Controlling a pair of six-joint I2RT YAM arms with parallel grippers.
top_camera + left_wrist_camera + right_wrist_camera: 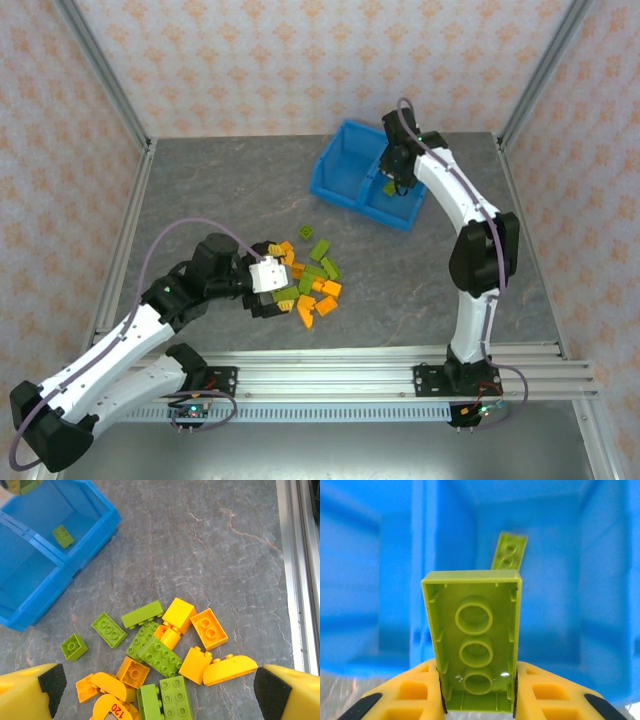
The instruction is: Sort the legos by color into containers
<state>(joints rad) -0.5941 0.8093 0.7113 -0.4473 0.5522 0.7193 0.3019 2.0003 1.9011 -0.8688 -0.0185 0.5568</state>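
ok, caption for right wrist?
Right end effector holds a lime brick over the blue bin, one green piece already inside.

A: Room around the brick pile [312, 278]?
B: Bare table [220, 190] behind and right of it; the left gripper [160, 687] crowds its left side
A: The blue bin [318, 185]?
B: Left compartment [350, 165] open; right gripper [477, 700] with a green brick [475, 635] hangs over the right one

Robot lab cell: aluminium frame [330, 372], patterned backdrop walls [300, 60], grey tabletop [230, 190].
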